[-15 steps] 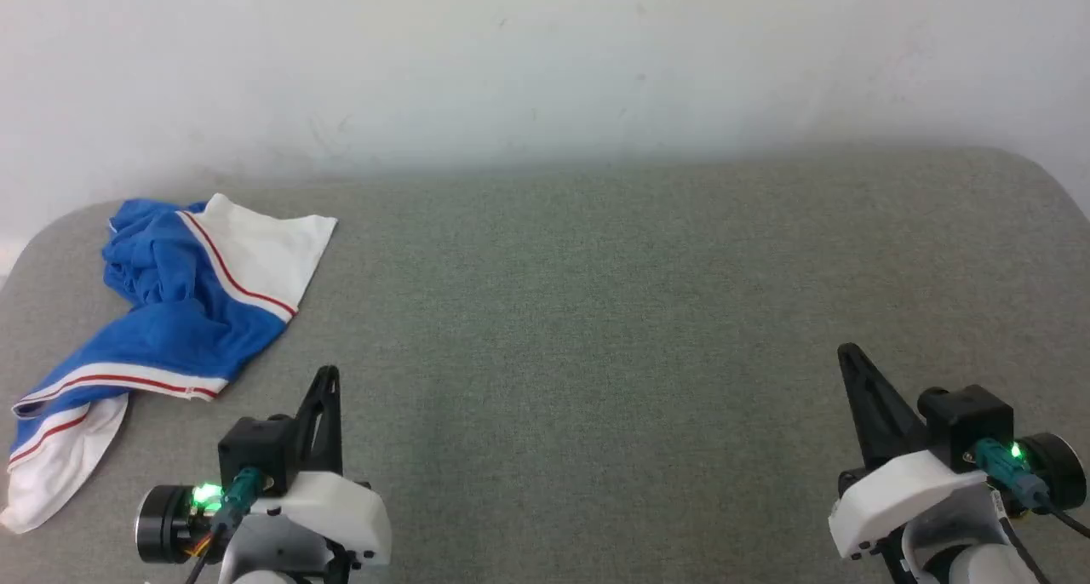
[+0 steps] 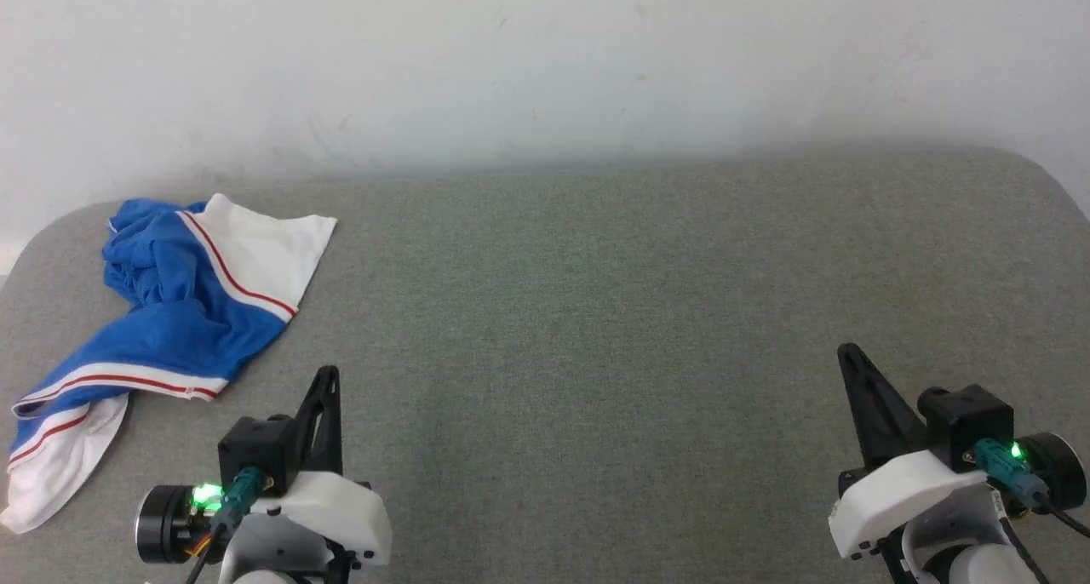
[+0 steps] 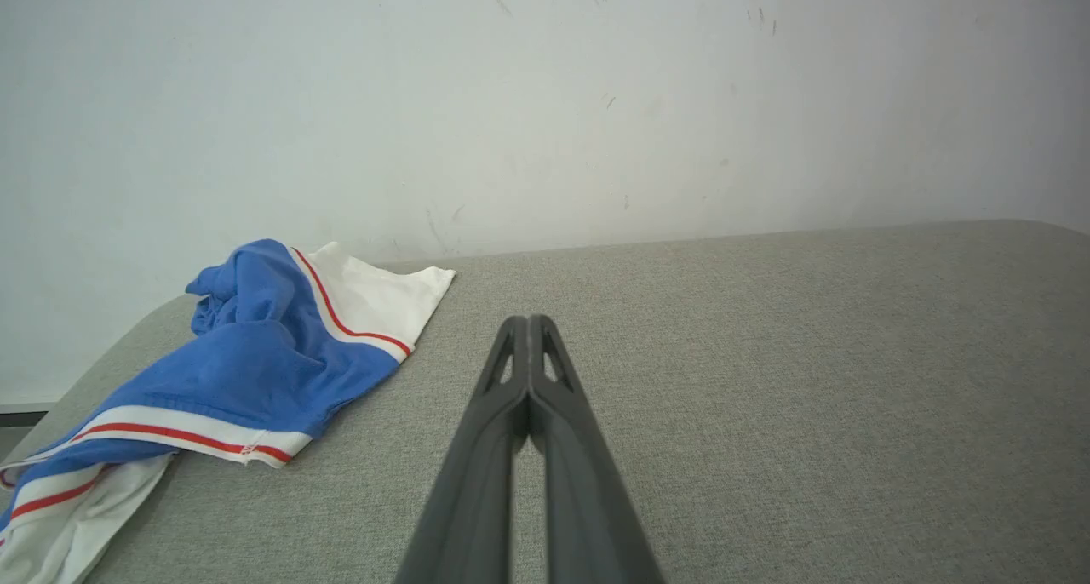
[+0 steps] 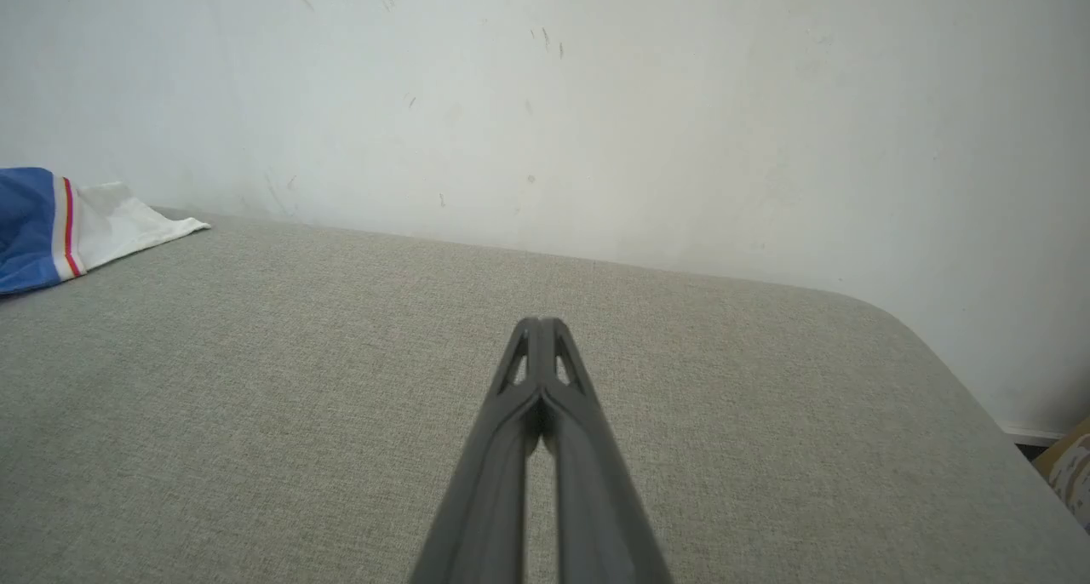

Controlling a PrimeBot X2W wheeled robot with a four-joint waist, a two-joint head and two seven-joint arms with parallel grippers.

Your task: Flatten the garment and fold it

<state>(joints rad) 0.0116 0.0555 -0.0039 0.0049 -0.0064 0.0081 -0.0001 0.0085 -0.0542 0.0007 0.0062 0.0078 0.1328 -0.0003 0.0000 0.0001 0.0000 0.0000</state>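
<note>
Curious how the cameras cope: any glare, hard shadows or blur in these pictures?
Head view: soft even light, no glare, slightly hazy, dim band where table meets wall. Left wrist view: garment crisp, its shadow faint. Right wrist view: jaws blur toward the bottom edge.

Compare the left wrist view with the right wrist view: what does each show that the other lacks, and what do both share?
Left wrist view: the shirt's crumpled blue body and striped hem, plus the shut left end effector. Right wrist view: the surface's rounded corner, a brown object beyond its edge, plus the shut right end effector. Both: grey surface, white wall, the shirt's white sleeve with red trim.
</note>
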